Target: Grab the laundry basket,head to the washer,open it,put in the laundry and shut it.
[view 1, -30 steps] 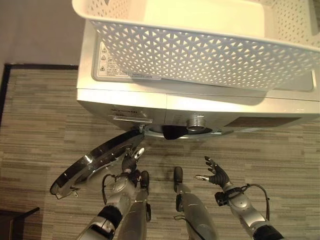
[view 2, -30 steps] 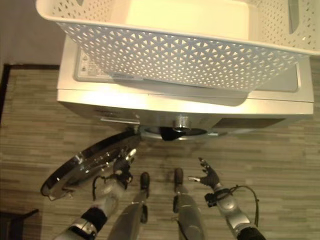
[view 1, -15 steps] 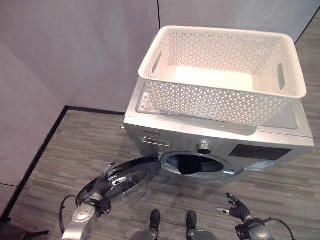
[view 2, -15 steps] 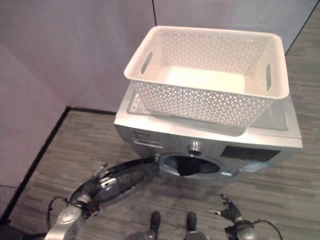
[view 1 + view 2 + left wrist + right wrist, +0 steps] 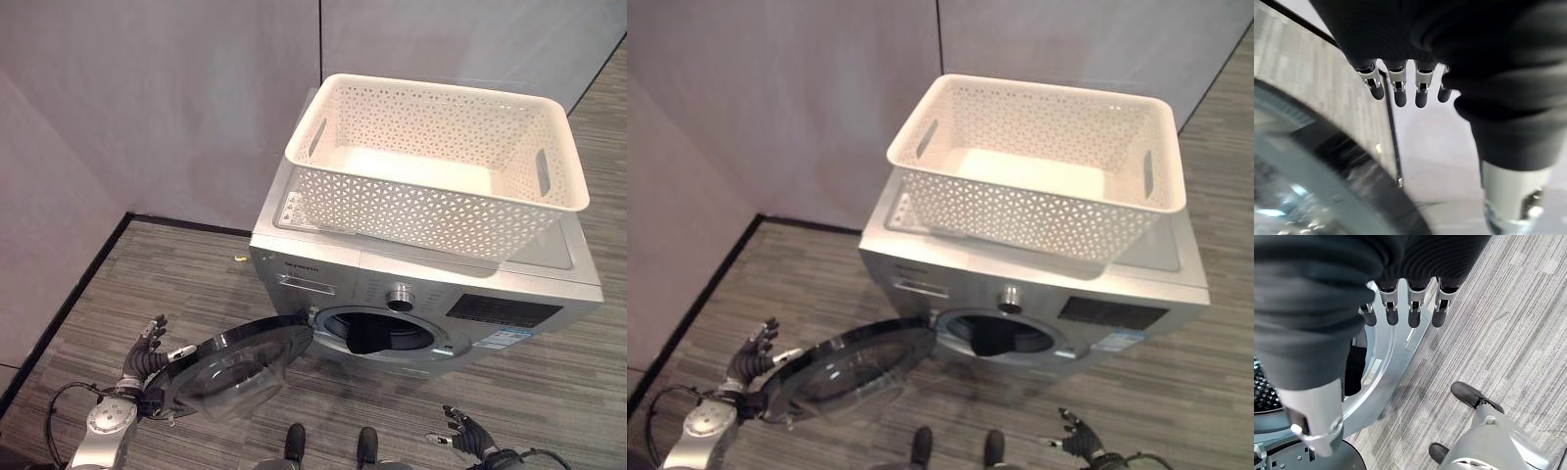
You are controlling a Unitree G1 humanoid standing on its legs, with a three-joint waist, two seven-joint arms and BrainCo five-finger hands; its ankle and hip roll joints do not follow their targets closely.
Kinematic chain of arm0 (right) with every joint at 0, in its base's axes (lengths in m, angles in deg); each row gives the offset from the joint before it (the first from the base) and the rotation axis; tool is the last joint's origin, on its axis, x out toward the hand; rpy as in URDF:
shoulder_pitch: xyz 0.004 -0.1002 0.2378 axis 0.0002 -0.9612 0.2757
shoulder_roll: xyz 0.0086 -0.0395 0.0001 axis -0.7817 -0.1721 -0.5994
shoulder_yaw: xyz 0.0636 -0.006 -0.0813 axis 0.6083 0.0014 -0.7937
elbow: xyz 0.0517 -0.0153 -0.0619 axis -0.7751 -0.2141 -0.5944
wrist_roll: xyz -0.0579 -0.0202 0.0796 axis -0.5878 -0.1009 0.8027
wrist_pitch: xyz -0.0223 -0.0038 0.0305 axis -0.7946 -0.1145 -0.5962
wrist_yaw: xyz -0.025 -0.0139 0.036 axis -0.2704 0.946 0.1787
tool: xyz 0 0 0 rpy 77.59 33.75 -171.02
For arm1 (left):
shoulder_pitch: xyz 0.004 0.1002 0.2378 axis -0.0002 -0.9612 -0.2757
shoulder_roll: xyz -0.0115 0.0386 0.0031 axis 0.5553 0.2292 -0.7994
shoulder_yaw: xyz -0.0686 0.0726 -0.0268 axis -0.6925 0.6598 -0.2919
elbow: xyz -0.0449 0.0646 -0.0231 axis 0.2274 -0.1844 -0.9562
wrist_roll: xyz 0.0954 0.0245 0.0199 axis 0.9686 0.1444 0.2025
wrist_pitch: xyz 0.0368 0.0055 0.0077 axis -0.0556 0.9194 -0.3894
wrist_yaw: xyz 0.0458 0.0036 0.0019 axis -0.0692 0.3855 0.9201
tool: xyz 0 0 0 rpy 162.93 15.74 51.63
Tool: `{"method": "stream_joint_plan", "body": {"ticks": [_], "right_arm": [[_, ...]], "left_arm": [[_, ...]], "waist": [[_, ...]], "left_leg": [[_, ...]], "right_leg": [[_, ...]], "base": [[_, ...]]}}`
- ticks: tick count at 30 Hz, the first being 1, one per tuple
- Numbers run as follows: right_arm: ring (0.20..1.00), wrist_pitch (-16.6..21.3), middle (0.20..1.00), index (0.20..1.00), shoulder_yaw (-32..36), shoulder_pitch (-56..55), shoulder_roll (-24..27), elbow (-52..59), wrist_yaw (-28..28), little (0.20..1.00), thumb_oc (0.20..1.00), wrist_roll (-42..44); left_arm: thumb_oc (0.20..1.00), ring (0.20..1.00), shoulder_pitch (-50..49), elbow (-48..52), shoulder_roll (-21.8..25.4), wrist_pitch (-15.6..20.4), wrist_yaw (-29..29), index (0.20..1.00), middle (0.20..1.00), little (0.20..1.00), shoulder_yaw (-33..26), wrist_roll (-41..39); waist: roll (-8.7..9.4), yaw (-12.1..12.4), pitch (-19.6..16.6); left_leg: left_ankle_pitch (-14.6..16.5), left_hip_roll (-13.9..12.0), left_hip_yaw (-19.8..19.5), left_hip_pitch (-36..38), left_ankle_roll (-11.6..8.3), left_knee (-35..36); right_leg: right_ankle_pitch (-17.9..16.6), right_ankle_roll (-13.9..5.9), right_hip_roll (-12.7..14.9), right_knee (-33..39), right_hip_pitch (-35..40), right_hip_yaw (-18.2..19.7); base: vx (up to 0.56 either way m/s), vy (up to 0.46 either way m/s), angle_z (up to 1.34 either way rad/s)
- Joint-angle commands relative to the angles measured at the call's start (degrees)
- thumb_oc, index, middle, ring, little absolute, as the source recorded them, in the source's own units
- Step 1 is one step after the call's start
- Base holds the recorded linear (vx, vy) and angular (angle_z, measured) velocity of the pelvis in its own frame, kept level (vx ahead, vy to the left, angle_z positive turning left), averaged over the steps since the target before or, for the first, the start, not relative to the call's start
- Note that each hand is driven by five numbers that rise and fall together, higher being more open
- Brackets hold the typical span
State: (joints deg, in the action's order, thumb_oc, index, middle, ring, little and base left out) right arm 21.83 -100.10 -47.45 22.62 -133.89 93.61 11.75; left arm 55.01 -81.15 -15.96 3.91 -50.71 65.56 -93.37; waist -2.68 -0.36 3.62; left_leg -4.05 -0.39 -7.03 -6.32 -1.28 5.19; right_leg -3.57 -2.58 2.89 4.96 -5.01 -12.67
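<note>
Now at shutting step: basket point(image 5: 441, 166) empty on washer point(image 5: 411, 284), dark cloth inside drum. Door point(image 5: 230, 362) wide open. Left hand point(image 5: 147, 352) at door edge, fingers spread; right hand point(image 5: 465, 436) low, fingers loose. Next: push door shut.

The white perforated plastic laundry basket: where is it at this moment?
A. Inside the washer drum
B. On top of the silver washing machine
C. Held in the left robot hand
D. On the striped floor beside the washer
B: the white perforated plastic laundry basket rests on the top of the silver washing machine, whose round door stands open.

grey walls point(image 5: 147, 98), striped grey carpet point(image 5: 176, 284)
</note>
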Motion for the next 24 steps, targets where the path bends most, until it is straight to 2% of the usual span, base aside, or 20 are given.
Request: {"method": "stream_joint_plan", "body": {"ticks": [1, 3, 5, 6, 7, 8, 9, 11, 12, 13, 14, 15, 16, 17, 19, 20, 22, 23, 24], "right_arm": [[1.0, 1.0, 1.0, 1.0, -2.14, 1.37, 1.87, 1.19, 0.05, 1.0, 1.0, 0.32], [1.0, 0.89, 1.0, 1.0, -2.06, 2.87, 2.34, 0.56, -0.28, 1.0, 1.0, 0.48], [1.0, 0.93, 1.0, 1.0, -1.67, 3.25, 2.54, 0.37, -0.44, 1.0, 1.0, 0.67], [1.0, 0.71, 1.0, 1.0, -0.79, 5.06, 2.47, -1.38, -1.53, 1.0, 1.0, 1.37], [1.0, 0.72, 1.0, 1.0, -0.72, 5.08, 2.47, -1.4, -1.53, 1.0, 1.0, 1.37], [1.0, 0.37, 1.0, 1.0, -0.59, 7.42, 2.88, -2.37, -2.57, 1.0, 1.0, 1.44], [1.0, 0.37, 1.0, 1.0, -0.56, 7.46, 2.86, -2.39, -2.57, 1.0, 1.0, 1.44], [1.0, 0.23, 1.0, 1.0, -0.26, 8.75, 3.22, -3.21, -3.63, 1.0, 1.0, 1.3], [1.0, 0.06, 1.0, 1.0, 0.18, 8.79, 3.35, -2.83, -4.01, 1.0, 1.0, 1.25], [1.0, 0.07, 1.0, 1.0, 1.69, 9.08, 2.96, -4.13, -4.7, 1.0, 1.0, 2.99], [1.0, 0.07, 1.0, 1.0, 1.73, 9.09, 2.97, -4.13, -4.7, 1.0, 1.0, 3.0], [1.0, 0.02, 1.0, 1.0, 2.22, 8.93, 2.94, -3.83, -4.81, 1.0, 1.0, 3.46], [1.0, -0.11, 1.0, 1.0, 2.45, 8.33, 2.19, -3.64, -5.32, 1.0, 1.0, 3.19], [1.0, -0.11, 1.0, 1.0, 2.43, 8.36, 2.19, -3.65, -5.33, 1.0, 1.0, 3.19], [1.0, -0.41, 1.0, 1.0, 1.2, 8.71, 1.05, -3.84, -5.24, 1.0, 1.0, 2.77], [1.0, -0.66, 1.0, 1.0, -0.17, 8.49, 0.12, -4.67, -4.6, 1.0, 1.0, 1.91], [1.0, -0.63, 1.0, 1.0, -1.29, 8.2, -0.52, -5.31, -4.18, 1.0, 1.0, 1.06], [1.0, -0.64, 1.0, 1.0, -1.3, 8.21, -0.52, -5.3, -4.18, 1.0, 1.0, 1.06], [1.0, -0.67, 1.0, 1.0, -1.75, 7.66, -0.99, -4.37, -3.92, 1.0, 1.0, 0.79]], "left_arm": [[1.0, 1.0, 3.42, -0.47, 4.49, 0.74, -1.37, 1.0, 1.0, 1.0, 1.35, 9.89], [1.0, 1.0, 4.9, -2.98, 3.95, 0.1, -0.48, 1.0, 1.0, 1.0, 4.4, 12.92], [1.0, 1.0, 5.51, -3.44, 3.65, 0.18, -1.26, 1.0, 1.0, 1.0, 4.89, 13.55], [1.0, 1.0, 8.98, -7.05, 1.81, -0.76, -0.64, 1.0, 1.0, 1.0, 9.83, 19.51], [1.0, 1.0, 9.11, -7.16, 1.76, -0.72, -0.67, 1.0, 1.0, 1.0, 9.91, 19.53], [1.0, 1.0, 13.69, -8.03, 0.53, -1.83, -2.35, 1.0, 1.0, 1.0, 13.91, 23.66], [1.0, 1.0, 13.77, -8.07, 0.52, -1.82, -2.37, 1.0, 1.0, 1.0, 13.93, 23.68], [1.0, 1.0, 17.68, -8.91, 0.07, -2.36, -2.74, 1.0, 1.0, 1.0, 18.56, 28.69], [1.0, 1.0, 18.9, -8.84, 0.32, -2.71, -2.75, 1.0, 1.0, 1.0, 19.76, 30.04], [1.0, 1.0, 20.77, -10.4, -1.07, -2.86, -3.64, 1.0, 1.0, 1.0, 20.8, 31.49], [1.0, 1.0, 20.86, -10.49, -1.13, -2.82, -3.67, 1.0, 1.0, 1.0, 20.85, 31.49], [1.0, 1.0, 21.37, -11.2, -1.49, -3.12, -4.23, 1.0, 1.0, 1.0, 21.17, 32.71], [1.0, 1.0, 21.62, -12.08, -2.52, -4.01, -5.57, 1.0, 1.0, 1.0, 21.36, 35.34], [1.0, 1.0, 21.63, -12.13, -2.54, -3.99, -5.6, 1.0, 1.0, 1.0, 21.34, 35.36], [1.0, 1.0, 20.93, -12.5, -2.6, -4.56, -6.63, 1.0, 1.0, 1.0, 20.54, 36.24], [1.0, 1.0, 19.23, -13.66, -2.89, -5.2, -6.78, 1.0, 1.0, 1.0, 19.58, 37.25], [1.0, 1.0, 17.36, -13.92, -3.3, -5.82, -6.47, 1.0, 1.0, 1.0, 18.65, 37.35], [1.0, 1.0, 17.35, -13.9, -3.29, -5.83, -6.46, 1.0, 1.0, 1.0, 18.63, 37.35], [1.0, 1.0, 16.37, -13.98, -3.32, -6.12, -6.67, 1.0, 1.0, 1.0, 17.47, 36.97]], "waist": [[1.87, -0.38, 1.36], [1.74, -0.89, 2.0], [1.77, -0.92, 2.33], [1.73, -1.74, 3.79], [1.73, -1.64, 3.82], [2.65, -2.32, 6.66], [2.65, -2.29, 6.59], [3.25, -2.88, 7.92], [3.48, -3.2, 8.15], [3.76, -3.95, 8.39], [3.76, -3.86, 8.37], [3.79, -4.15, 8.28], [3.71, -4.58, 7.95], [3.73, -4.5, 7.89], [3.51, -3.96, 7.68], [3.36, -2.7, 6.68], [3.1, -1.45, 5.63], [3.09, -1.4, 5.55], [3.19, -0.66, 5.06]], "left_leg": [[0.76, -2.02, 0.83, -1.16, -1.51, -0.19], [0.95, -1.76, 1.32, -1.24, -1.09, -0.19], [1.11, -1.59, 1.58, -1.16, -0.87, -0.19], [1.2, -0.78, 2.5, -1.27, -0.05, -0.2], [1.21, -0.78, 2.55, -1.27, -0.04, -0.2], [3.23, 0.89, 3.48, -6.28, 0.56, -7.19], [3.36, 0.92, 3.49, -6.56, 0.58, -7.49], [5.04, 2.27, 4.03, -10.32, 0.81, -12.16], [5.6, 2.78, 4.27, -11.22, 1.06, -12.9], [6.24, 3.75, 4.67, -12.26, 1.53, -13.45], [6.27, 3.75, 4.74, -12.33, 1.56, -13.5], [6.29, 4.13, 5.05, -12.72, 1.69, -13.29], [6.39, 4.38, 6.11, -13.33, 1.78, -12.89], [6.41, 4.35, 6.22, -13.43, 1.79, -12.93], [5.76, 3.16, 7.44, -12.94, 2.15, -11.95], [4.22, 2.15, 8.47, -11.74, 2.62, -8.88], [1.51, 1.56, 9.1, -10.1, 2.86, -4.97], [1.3, 1.51, 9.15, -10.17, 2.84, -4.8], [0.67, 1.27, 9.65, -9.21, 2.85, -3.56]], "right_leg": [[-1.18, -6.22, 6.17, -2.75, -0.8, 1.6], [-1.16, -6.26, 6.42, -3.3, -1.46, 2.29], [-1.16, -6.3, 6.5, -3.42, -1.63, 2.66], [-1.42, -6.59, 7.12, -3.75, -2.67, 3.9], [-1.41, -6.6, 7.12, -3.79, -2.71, 3.96], [-1.92, -6.76, 8.84, -5.62, -5.48, 5.12], [-1.91, -6.78, 8.87, -5.7, -5.66, 5.15], [-2.75, -7.0, 10.08, -6.28, -7.4, 5.69], [-3.5, -7.27, 10.45, -6.31, -8.01, 6.27], [-5.98, -8.18, 11.53, -5.46, -8.59, 7.14], [-6.05, -8.21, 11.54, -5.4, -8.65, 7.2], [-7.65, -8.68, 12.18, -4.38, -8.81, 7.91], [-11.55, -9.44, 13.76, -2.56, -9.75, 8.88], [-11.63, -9.45, 13.74, -2.53, -9.87, 9.0], [-8.3, -8.25, 11.41, -3.68, -9.23, 9.11], [-3.16, -6.74, 8.04, -7.04, -7.04, 8.37], [1.82, -5.68, 4.02, -12.61, -5.07, 8.72], [1.7, -5.65, 3.97, -12.6, -5.23, 8.78], [3.79, -5.37, 3.12, -14.39, -3.53, 7.99]], "base": [[-0.05, 0.052, -0.1], [-0.04, 0.069, -0.18], [-0.04, 0.104, -0.15], [-0.06, 0.139, -0.07], [-0.25, 0.295, -0.11], [-0.19, 0.159, -0.13], [-0.24, 0.224, -0.18], [-0.11, 0.175, 0.03], [-0.1, 0.306, 0.19], [-0.05, 0.237, 0.06], [-0.04, 0.249, -0.1], [-0.02, 0.279, -0.18], [-0.02, 0.278, -0.15], [-0.03, 0.238, -0.17], [-0.04, 0.125, -0.41], [-0.04, 0.14, -0.8], [-0.02, 0.089, -0.78], [-0.01, 0.035, -0.43], [-0.04, 0.003, -0.33]]}}
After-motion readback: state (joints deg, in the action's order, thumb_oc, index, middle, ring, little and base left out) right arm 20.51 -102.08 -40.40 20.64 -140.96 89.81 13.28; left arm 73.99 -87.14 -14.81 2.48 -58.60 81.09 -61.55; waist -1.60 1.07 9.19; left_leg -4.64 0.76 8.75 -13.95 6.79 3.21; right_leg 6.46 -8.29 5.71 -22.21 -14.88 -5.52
